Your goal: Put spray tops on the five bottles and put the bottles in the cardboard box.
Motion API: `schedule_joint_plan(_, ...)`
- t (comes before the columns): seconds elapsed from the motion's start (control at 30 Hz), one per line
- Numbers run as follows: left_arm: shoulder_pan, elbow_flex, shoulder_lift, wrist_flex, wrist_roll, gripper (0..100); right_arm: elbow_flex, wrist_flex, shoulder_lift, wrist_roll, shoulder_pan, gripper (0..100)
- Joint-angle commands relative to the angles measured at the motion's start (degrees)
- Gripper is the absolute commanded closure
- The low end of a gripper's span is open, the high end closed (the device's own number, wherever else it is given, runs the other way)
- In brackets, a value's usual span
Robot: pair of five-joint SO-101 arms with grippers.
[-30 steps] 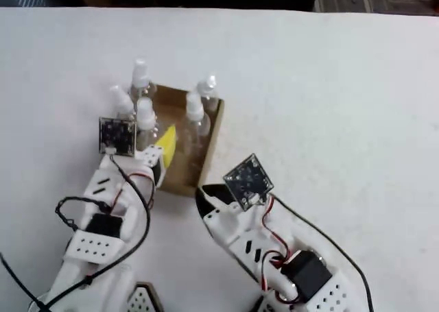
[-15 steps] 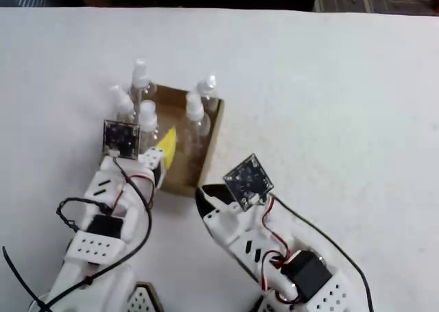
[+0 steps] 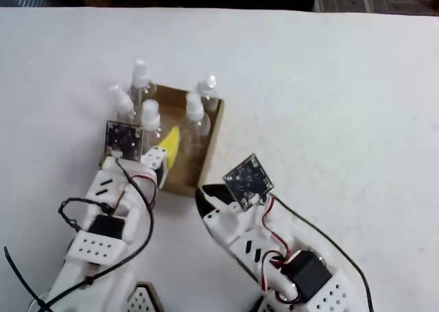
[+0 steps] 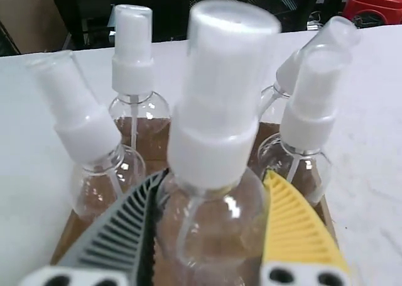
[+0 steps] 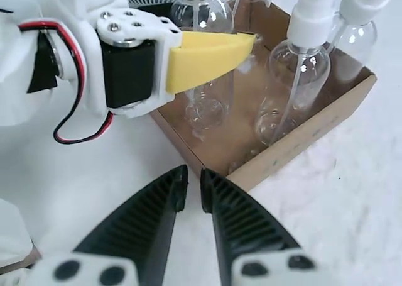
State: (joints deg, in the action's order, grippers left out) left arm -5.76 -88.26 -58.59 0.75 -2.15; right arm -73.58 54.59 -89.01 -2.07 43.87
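The right gripper (image 5: 192,180) sits nearest the arms' bases, low over the white surface (image 3: 329,86) and just short of the cardboard box (image 5: 295,149). Its black fingers are pressed almost together with nothing between them.

Just beyond it, the left gripper (image 4: 210,188) pinches the fifth bottle (image 4: 213,141) by its clear body, a grey finger on one side and a yellow one on the other. It holds the bottle at the near part of the box. The bottle's base is hidden, so it cannot be told whether it rests on the box floor.

Farther on, four more bottles appear to stand inside the box: a tilted bottle (image 4: 88,141), a far bottle (image 4: 133,78), an upright bottle (image 4: 308,116) and a leaning bottle (image 4: 333,38) behind it.

All five wear spray tops, so capping looks finished. What seems left is to settle the fifth bottle, release it and draw the arm clear.
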Motion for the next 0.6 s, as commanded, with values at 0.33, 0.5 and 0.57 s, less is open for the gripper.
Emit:
schedule_joint_plan(0.33, -1.5, 7.3, 5.2, -1.8, 0.6, 98, 0.5, -1.4, -0.5, 0.5, -0.3, 98.2)
schedule_joint_plan(0.5, -1.5, 8.0, 13.5, 3.4, 0.6, 98, 0.5, -1.4, -0.5, 0.5, -0.3, 98.2)
schedule_joint_plan(0.57, -1.5, 5.7, 14.8, 8.0, 0.6, 98, 0.5, -1.4, -0.5, 0.5, -0.3, 98.2)
